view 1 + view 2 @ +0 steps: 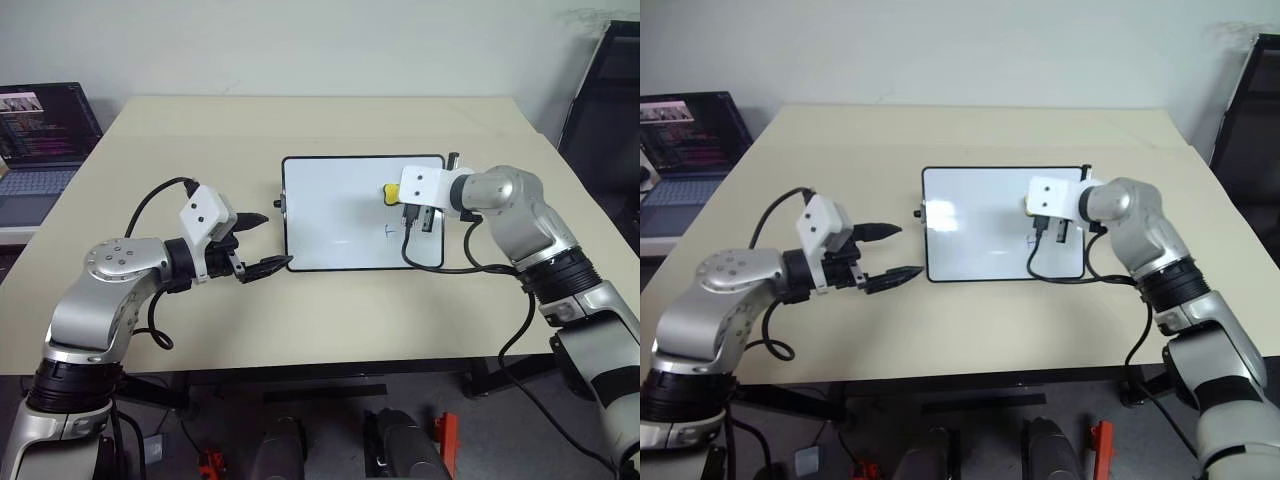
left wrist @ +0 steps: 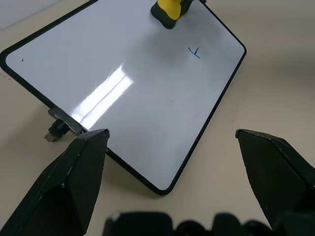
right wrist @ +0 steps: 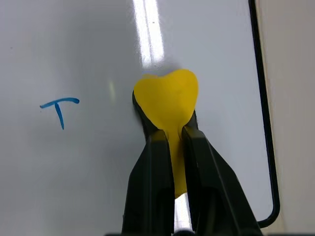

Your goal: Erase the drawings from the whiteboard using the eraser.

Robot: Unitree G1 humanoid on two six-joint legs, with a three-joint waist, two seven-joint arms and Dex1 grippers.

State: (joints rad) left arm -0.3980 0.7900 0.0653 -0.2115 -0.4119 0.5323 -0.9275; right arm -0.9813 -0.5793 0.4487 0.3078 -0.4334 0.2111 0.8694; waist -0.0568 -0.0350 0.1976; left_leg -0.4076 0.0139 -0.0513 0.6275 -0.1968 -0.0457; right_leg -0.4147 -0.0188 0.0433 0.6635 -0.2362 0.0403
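Whiteboard (image 1: 345, 225) lies flat on the beige table (image 1: 300, 320) in the head views, near the middle; a laptop (image 1: 45, 135) sits off the table's far left corner; the right gripper (image 1: 400, 195) reaches over the board's right half, its fingers clamped on the yellow eraser (image 1: 388, 192), and a small blue T-like mark, the drawings (image 1: 390, 232), sits just beside it toward the near edge; the left gripper (image 1: 262, 243) hangs at the board's left edge with its fingers spread apart, holding nothing.

Left wrist view: two black fingers (image 2: 74, 182) stand wide open over the board's near corner; the eraser rests on the white surface beyond, with the blue mark close by.

Right wrist view: both fingers pinch the eraser's squeezed yellow body, its tip on the board; the T mark sits apart from it.
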